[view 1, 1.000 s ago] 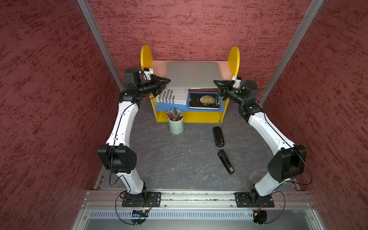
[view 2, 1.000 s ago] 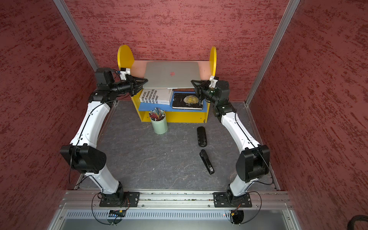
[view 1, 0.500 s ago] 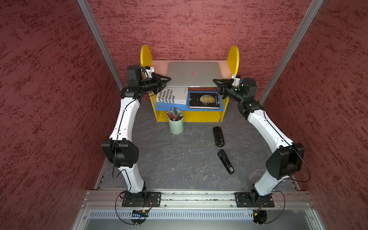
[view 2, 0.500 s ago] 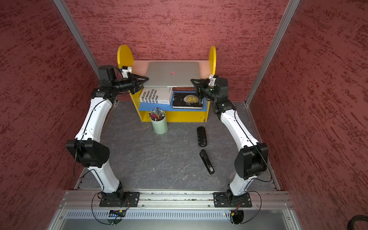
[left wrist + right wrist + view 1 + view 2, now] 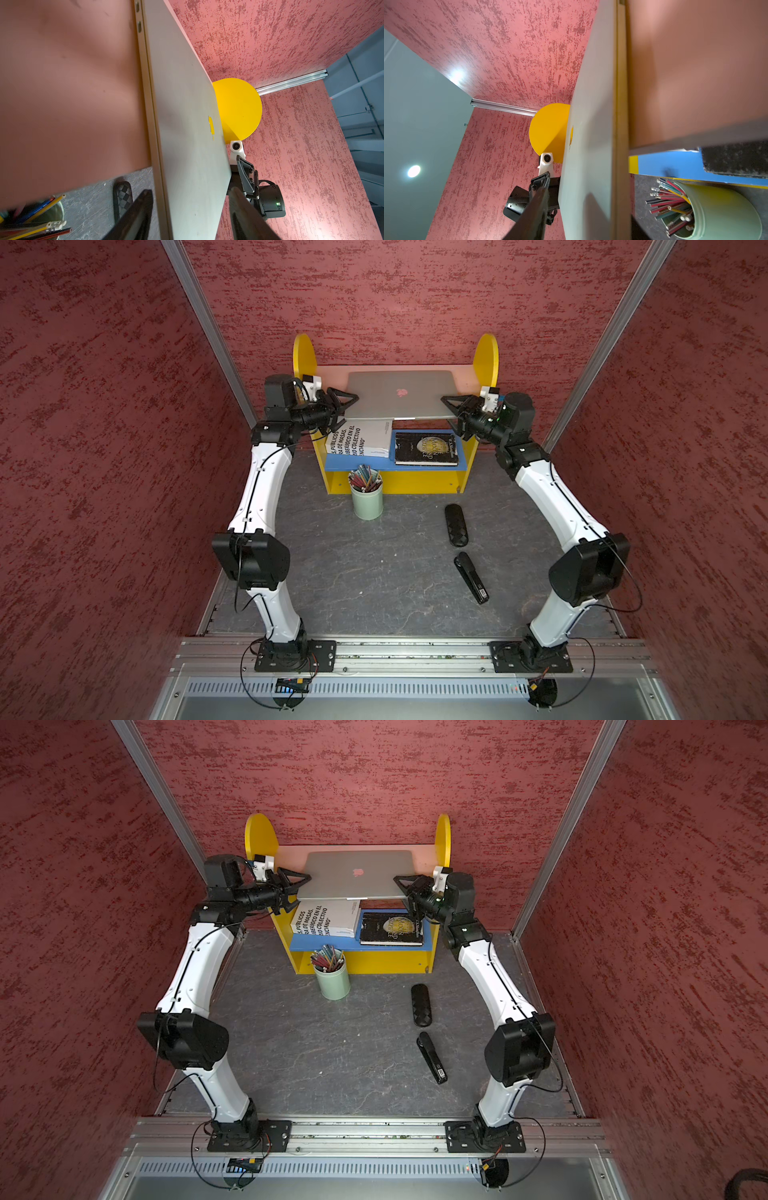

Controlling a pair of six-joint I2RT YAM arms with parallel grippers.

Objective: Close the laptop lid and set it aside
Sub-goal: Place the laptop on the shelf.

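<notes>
The silver laptop (image 5: pixel 399 393) lies flat on the pink top board (image 5: pixel 462 376) of the yellow stand, its lid (image 5: pixel 357 871) shut with the logo facing up. My left gripper (image 5: pixel 345 404) is open at the laptop's left end, one finger above the lid and one below the base. My right gripper (image 5: pixel 451 407) is open the same way at the right end. In the left wrist view the left gripper (image 5: pixel 191 190) straddles the laptop (image 5: pixel 187 124), with gaps on both sides. In the right wrist view the right gripper (image 5: pixel 588 207) straddles the laptop (image 5: pixel 591 104).
A white book (image 5: pixel 360 438) and a black book (image 5: pixel 426 449) lie on the blue lower shelf (image 5: pixel 353 464). A green cup of pencils (image 5: pixel 366 495) stands before the stand. A black case (image 5: pixel 456 525) and a black stapler (image 5: pixel 471 577) lie on the grey floor. Yellow round side panels (image 5: pixel 486 356) flank the top board.
Both grippers were shut on the laptop's ends and have now opened. The laptop rests on the top board. The left arm's elbow has swung inward.
</notes>
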